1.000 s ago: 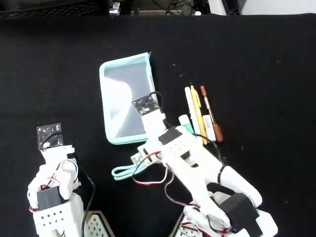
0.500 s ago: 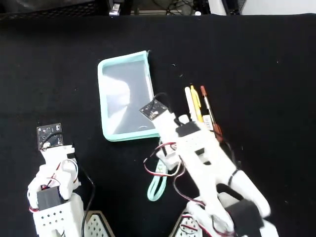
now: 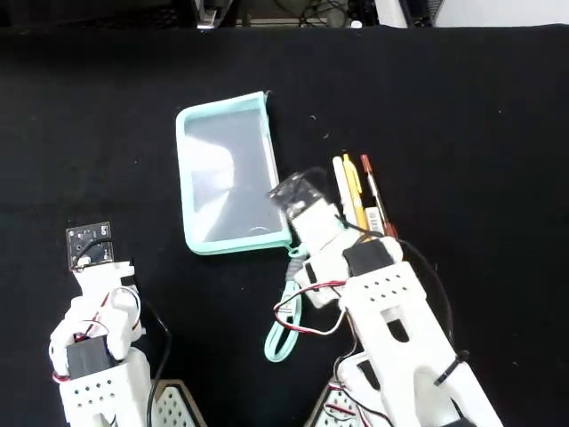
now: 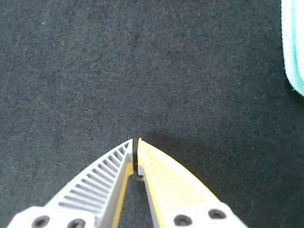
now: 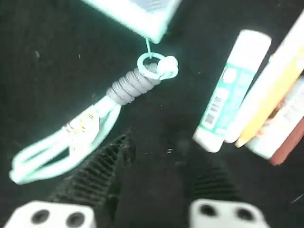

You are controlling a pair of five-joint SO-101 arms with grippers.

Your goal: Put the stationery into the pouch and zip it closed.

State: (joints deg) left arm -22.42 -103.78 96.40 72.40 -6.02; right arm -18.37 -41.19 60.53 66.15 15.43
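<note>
On the black bench (image 3: 462,107) the stationery (image 3: 356,191) lay outside the pouch (image 3: 227,173); the right pincer (image 5: 164,159), wide and empty, likely needed to close on the glue stick (image 5: 232,90).

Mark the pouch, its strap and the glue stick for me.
pouch (image 3: 224,169), high view, on its clear front panel.
strap (image 5: 132,85), right wrist view, on its grey wrapped section.
glue stick (image 5: 230,90), right wrist view, on its teal label.

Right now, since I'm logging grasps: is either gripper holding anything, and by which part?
Nothing is held. The left gripper is shut and empty; the right gripper is open, between the strap and the white tube.
</note>
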